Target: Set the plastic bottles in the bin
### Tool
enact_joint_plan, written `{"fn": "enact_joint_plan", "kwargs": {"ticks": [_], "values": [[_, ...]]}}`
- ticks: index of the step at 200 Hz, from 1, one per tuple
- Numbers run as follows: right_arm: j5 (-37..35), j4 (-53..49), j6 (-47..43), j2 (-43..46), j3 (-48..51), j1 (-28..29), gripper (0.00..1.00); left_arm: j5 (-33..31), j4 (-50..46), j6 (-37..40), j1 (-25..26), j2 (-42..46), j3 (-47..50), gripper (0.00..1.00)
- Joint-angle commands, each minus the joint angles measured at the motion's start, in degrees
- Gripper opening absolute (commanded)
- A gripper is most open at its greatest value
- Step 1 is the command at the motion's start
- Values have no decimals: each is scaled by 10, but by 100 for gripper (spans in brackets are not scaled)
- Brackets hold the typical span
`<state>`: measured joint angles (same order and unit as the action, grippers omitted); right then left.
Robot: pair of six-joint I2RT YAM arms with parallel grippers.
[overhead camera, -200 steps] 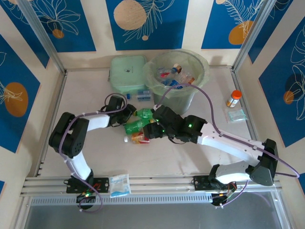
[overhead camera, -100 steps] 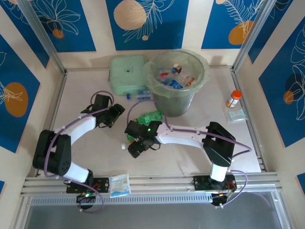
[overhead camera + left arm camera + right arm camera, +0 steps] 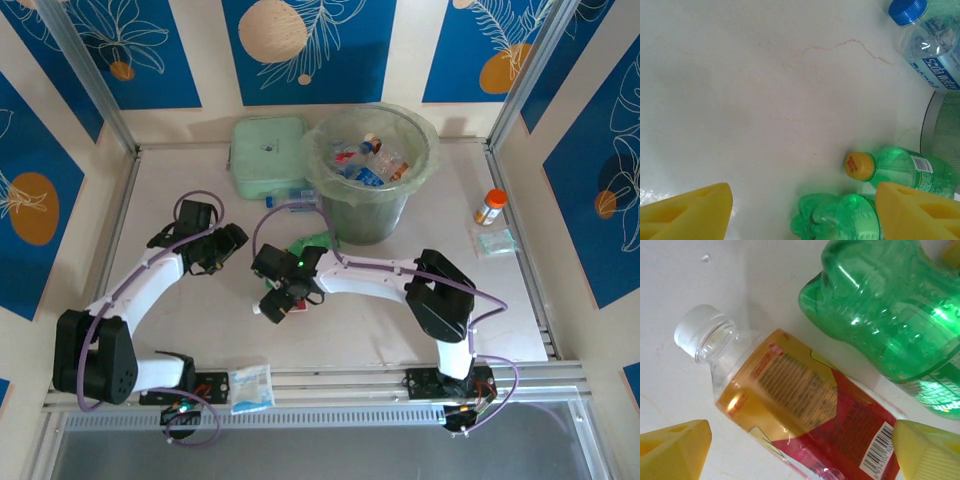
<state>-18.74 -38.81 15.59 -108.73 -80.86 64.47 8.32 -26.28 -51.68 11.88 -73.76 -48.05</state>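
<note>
Right wrist: right claw [image 3: 800,447] open astride red-labelled bottle [image 3: 805,407].

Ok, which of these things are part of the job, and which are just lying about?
Job: round pale green translucent bin; green plastic bottles; clear bottle with red-orange label; clear blue-capped bottle.
Lying about: flat square pale green box; orange-capped amber vial; flat white-blue packet.
</note>
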Motion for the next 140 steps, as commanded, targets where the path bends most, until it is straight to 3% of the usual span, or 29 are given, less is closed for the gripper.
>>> {"fn": "enact_joint_plan", "kwargs": {"ticks": [1,62,107,140], "values": [[29,-15,-16,-25,-5,0,93,4,-19,22,-6,5,5,75],[25,-42,-6,-8,2,19,92,5,-22,34,-7,-3,5,74],[4,-68,16,-58,-22,18,77,8,-19,30,-7,3,7,73],[-4,-60,25,-48,-17,19,69,-12,-32,46,-6,9,3,72]]}}
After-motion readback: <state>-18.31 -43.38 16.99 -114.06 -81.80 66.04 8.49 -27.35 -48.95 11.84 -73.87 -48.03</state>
